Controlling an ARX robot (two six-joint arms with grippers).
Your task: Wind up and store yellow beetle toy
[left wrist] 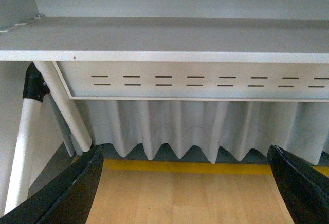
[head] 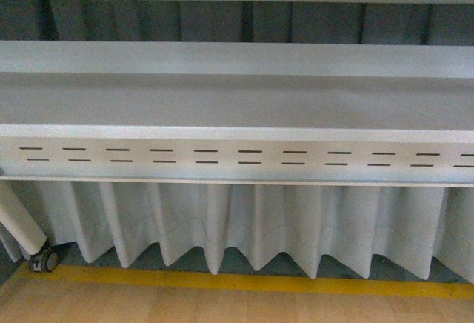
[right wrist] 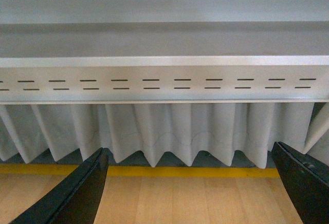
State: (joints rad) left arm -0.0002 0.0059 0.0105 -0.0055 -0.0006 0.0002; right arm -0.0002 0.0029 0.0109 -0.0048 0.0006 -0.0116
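Note:
The yellow beetle toy is out of view in all three views. My left gripper (left wrist: 185, 183) is open and empty, its black fingers (left wrist: 69, 193) spread wide over the wooden floor. My right gripper (right wrist: 187, 183) is open and empty too, with its black fingers (right wrist: 77, 193) wide apart over the floor. Both grippers face a grey table seen from low down. Neither arm shows in the front view.
A grey table (head: 237, 101) with a slotted front rail (head: 237, 158) spans the front view. A white pleated curtain (head: 244, 227) hangs below it. A yellow floor line (head: 244, 282) runs along the wooden floor. A white table leg (left wrist: 61, 100) and a caster wheel (head: 43, 261) stand at the left.

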